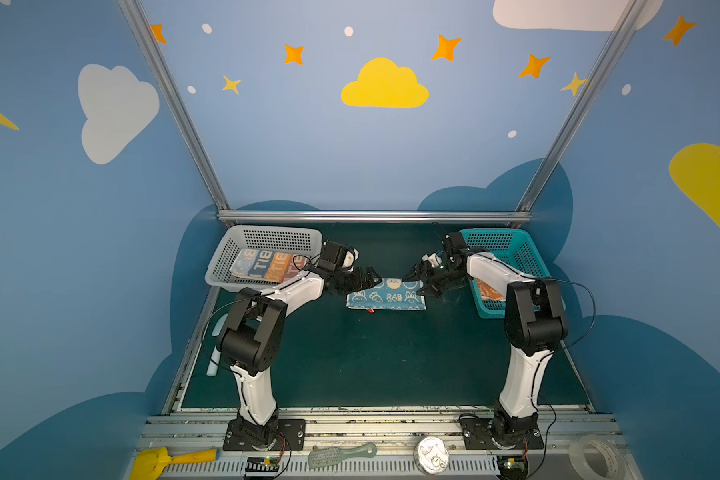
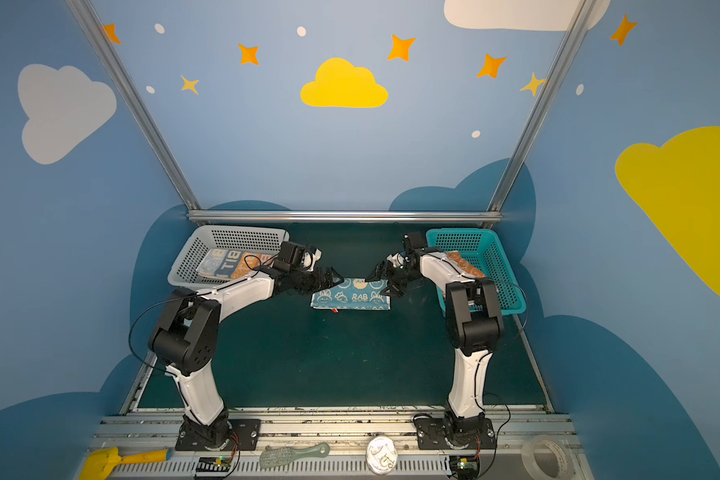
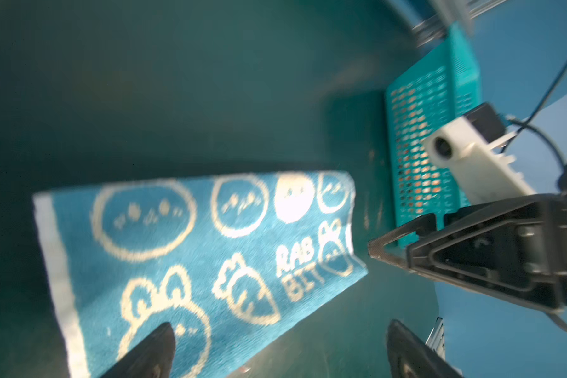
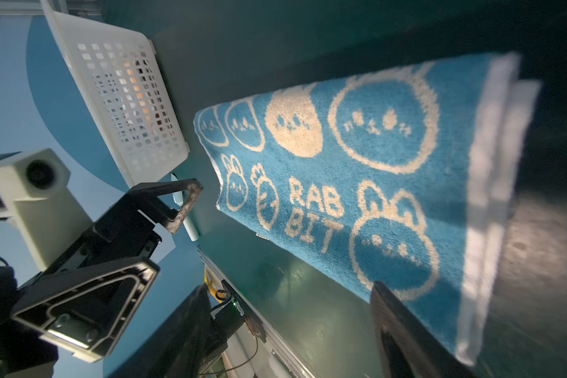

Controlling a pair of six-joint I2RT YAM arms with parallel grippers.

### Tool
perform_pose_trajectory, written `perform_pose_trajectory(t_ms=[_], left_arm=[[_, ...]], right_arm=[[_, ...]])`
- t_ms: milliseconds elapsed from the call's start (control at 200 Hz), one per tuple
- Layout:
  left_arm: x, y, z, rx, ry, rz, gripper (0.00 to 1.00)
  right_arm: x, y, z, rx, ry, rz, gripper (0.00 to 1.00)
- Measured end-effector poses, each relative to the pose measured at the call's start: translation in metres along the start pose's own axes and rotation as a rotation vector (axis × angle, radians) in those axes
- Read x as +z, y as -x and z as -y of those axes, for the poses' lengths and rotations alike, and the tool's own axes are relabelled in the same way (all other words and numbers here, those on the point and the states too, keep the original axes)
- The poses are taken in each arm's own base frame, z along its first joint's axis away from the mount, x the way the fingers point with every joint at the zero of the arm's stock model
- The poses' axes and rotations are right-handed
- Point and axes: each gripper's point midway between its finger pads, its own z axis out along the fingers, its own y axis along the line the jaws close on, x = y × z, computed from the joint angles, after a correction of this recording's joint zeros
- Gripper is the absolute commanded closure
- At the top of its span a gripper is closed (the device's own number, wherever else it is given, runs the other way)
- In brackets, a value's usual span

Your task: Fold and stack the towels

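Observation:
A blue towel with cream rabbit prints and "RABBIT" lettering lies folded into a strip on the green mat. My left gripper hovers open over its left end, and in the left wrist view the black fingers straddle the towel's edge without touching it. At the towel's right end my right gripper is also open, with nothing between its fingers. The striped towel lies in the grey basket. The orange towel lies in the teal basket, mostly hidden by the right arm.
The grey basket stands at the back left and the teal basket at the back right. A white-handled tool lies along the mat's left edge. On the front rail sit a yellow scoop, a brush, a tin and a tape roll.

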Motion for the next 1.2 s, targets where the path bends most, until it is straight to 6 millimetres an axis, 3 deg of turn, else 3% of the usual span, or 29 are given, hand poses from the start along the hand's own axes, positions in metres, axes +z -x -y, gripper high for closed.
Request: perform_pose_trajectory(t_ms=[195,521,646,856,991,1136,1201], left_arm=[[0.016,-0.029,-0.028,-0.071,0.020,-0.051,0.01],[0.015,-0.027,-0.027,-0.039,0.022,-0.045,0.00],[0.001,-0.015,-0.023,0.014,0.091,-0.036,0.00],[-0.029,0.036,-0.008,0.095,0.135,0.009,0.00],[-0.017,0.037,-0.029,0.072,0.153,-0.050,0.00],[0.008,0.009,-0.063,0.011,0.192,-0.185,0.00],[0.012,0.009,-0.064,0.009,0.184,-0.206,0.01]], right_arm=[[0.023,-0.009,0.035,0.078,-0.026,-0.055,0.17],[0.017,-0.006,0.034,0.053,-0.006,-0.046,0.11],[0.002,-0.004,0.032,0.026,-0.044,-0.012,0.11],[-0.031,0.020,0.018,-0.044,-0.123,0.083,0.11],[-0.035,0.029,0.019,-0.063,-0.175,0.102,0.11],[-0.018,0.027,0.035,-0.049,-0.231,0.061,0.11],[-0.009,0.024,0.043,-0.040,-0.256,0.036,0.11]])
